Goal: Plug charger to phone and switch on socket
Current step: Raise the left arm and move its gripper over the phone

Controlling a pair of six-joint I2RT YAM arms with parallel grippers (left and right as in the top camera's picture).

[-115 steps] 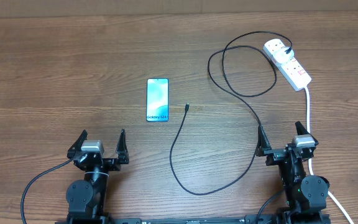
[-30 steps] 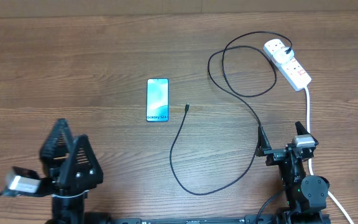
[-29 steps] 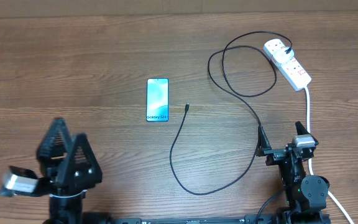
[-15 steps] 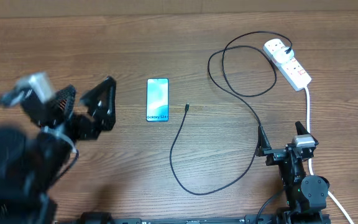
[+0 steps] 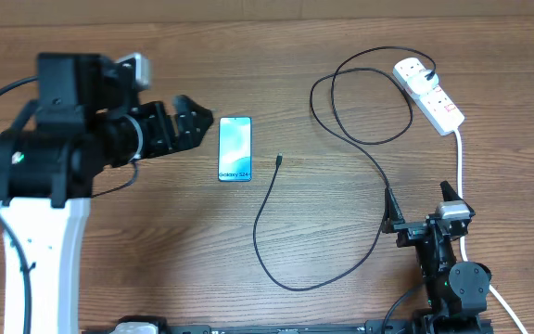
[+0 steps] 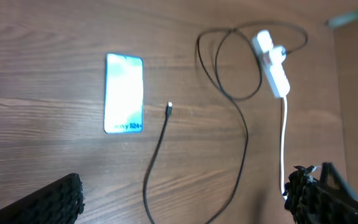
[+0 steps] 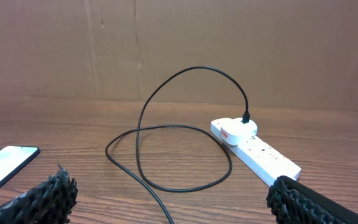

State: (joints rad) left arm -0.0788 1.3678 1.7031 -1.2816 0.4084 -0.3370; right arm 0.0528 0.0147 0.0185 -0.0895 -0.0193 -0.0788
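Overhead looks straight down on the whole table [image 5: 156, 278]. The left wrist camera hangs high, angled down; the right wrist one sits low near the near right corner (facing the far edge). All share phone [image 5: 235, 148] and socket [image 5: 431, 96].

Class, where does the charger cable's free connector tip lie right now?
In the overhead view the connector tip lies on the table near the centre, just right of the lower end of the phone and apart from it.
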